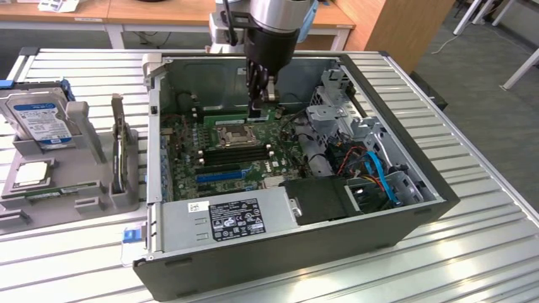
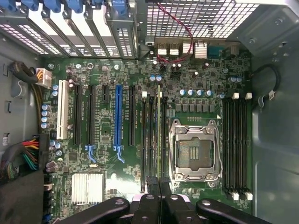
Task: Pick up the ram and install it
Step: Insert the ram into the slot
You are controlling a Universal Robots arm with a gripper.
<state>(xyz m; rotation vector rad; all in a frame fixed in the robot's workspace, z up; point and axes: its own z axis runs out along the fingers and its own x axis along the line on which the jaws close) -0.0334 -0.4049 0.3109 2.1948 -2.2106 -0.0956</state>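
The ram (image 1: 226, 117) is a thin green stick, and my gripper (image 1: 259, 108) is shut on it inside the open computer case (image 1: 303, 252). In the exterior view the fingers grip the stick toward its right end. In the wrist view the ram (image 2: 159, 130) shows edge-on, running out from my gripper (image 2: 158, 185). It lies in line with the long black memory slots (image 2: 150, 140) between the blue slot (image 2: 118, 116) and the CPU socket (image 2: 194, 151). I cannot tell whether it touches a slot.
A second bank of black slots (image 2: 236, 144) lies on the socket's other side. The power supply (image 1: 227, 218) and cables (image 1: 370, 167) fill the case's near and right parts. A hard drive (image 1: 38, 120) stands on a grey holder at the exterior view's left.
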